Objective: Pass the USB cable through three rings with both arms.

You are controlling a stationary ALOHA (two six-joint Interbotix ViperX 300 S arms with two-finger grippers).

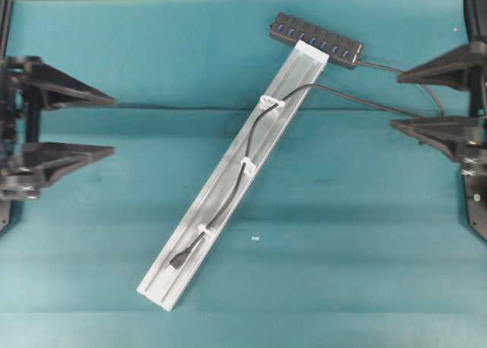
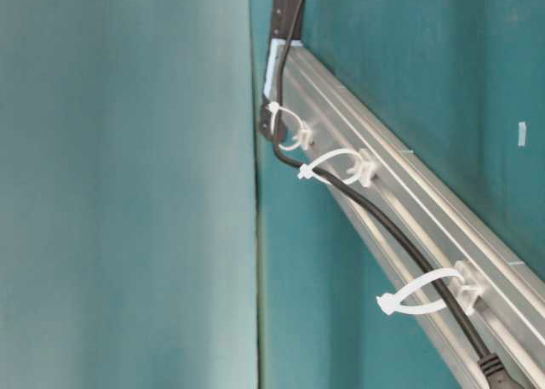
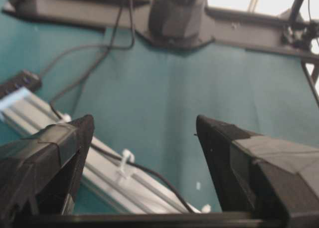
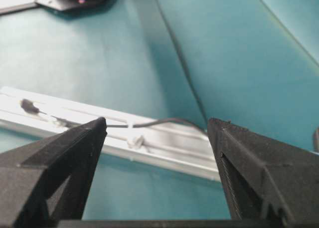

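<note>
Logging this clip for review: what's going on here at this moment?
Nothing is being handled. The USB cable already runs through all three rings on the aluminium rail, its plug lying near the rail's lower end. The USB hub sits at the rail's top end. The left gripper and right gripper both stand open and empty at the sides of the table, well clear of the rail.

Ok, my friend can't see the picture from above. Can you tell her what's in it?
A black USB cable runs through three white rings along a slanted silver rail on a teal table, its plug near the rail's lower end. A black hub sits at the top of the rail. The left gripper and right gripper wait open at the sides, holding nothing.
</note>
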